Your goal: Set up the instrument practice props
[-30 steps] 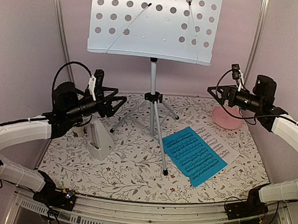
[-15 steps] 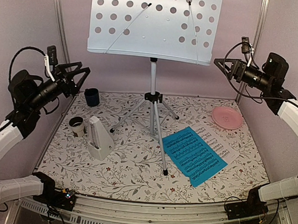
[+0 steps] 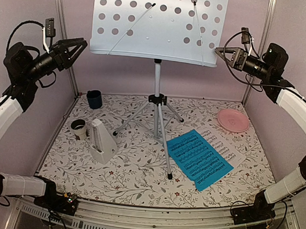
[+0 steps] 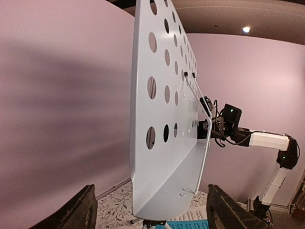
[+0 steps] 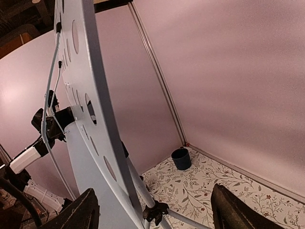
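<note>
The pale grey-blue perforated music stand [image 3: 157, 27] is upright on its silver tripod [image 3: 156, 114] at the back middle. My left gripper [image 3: 79, 45] hangs open just off the desk's left edge. In the left wrist view that edge [image 4: 157, 119] sits between the fingers with gaps on both sides. My right gripper [image 3: 221, 55] is open at the desk's lower right corner, and the desk [image 5: 90, 119] runs between its fingers. The bright blue sheet [image 3: 199, 159] lies on the mat over the white sheet [image 3: 224, 146]. The white metronome [image 3: 101, 141] stands front left.
A pink plate [image 3: 233, 120] lies at the back right. A dark blue cup [image 3: 94, 98] stands at the back left, and a small pale cup [image 3: 78, 127] is beside the metronome. Pink walls and metal posts close in the sides.
Both arms have risen from well above the mat to the height of the stand's desk. The left swung out left and up, and the right came in toward the desk's right corner.
</note>
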You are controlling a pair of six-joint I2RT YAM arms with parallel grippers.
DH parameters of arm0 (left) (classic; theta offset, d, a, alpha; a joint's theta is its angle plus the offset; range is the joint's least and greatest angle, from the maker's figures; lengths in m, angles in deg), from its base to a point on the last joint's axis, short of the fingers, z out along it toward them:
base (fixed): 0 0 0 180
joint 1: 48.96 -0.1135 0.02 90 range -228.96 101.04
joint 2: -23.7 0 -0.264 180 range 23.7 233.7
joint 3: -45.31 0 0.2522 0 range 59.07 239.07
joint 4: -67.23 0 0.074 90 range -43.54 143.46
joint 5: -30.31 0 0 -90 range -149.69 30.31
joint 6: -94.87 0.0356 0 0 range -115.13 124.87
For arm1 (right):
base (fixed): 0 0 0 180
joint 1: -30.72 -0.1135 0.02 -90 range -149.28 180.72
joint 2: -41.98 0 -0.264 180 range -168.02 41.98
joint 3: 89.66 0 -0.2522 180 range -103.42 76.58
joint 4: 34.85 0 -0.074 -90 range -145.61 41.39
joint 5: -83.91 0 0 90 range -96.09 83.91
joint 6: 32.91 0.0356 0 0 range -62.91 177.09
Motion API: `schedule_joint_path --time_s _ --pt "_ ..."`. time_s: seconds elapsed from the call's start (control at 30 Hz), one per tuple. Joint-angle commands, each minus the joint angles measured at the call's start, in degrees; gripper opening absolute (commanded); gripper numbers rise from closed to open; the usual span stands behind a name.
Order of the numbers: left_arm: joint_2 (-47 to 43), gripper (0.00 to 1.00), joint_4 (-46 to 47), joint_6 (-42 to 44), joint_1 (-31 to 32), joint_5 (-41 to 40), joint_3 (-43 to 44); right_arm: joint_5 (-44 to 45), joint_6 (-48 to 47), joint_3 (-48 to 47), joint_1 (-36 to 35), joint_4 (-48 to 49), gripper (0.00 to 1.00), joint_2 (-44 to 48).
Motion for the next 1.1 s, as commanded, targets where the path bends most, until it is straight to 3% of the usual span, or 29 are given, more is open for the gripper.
schedule_joint_path --time_s 0.0,0.13,0.37,0.73,1.07 --pt "4.25 0.77 -1.75 0.02 -0.8 2.73 5.12 -4.35 1.9 -2.71 0.3 2.67 0.81 -2.11" --pt "7.64 0.68 -1.33 0.43 -0.83 4.34 7.37 -6.69 2.17 -2.46 0.22 3.78 0.77 -2.7" --pt "12.04 0.32 1.78 -0.89 -0.85 6.16 8.84 -7.94 2.25 -2.36 0.13 3.95 0.61 -2.97" --pt "12.75 0.02 7.05 -0.8 0.72 6.28 3.84 -8.57 2.65 -5.93 -1.4 3.98 0.45 -4.58" --pt "11.12 0.0 8.72 2.89 2.72 2.96 -3.83 -7.85 1.92 -7.82 -1.89 3.23 0.26 -5.04"
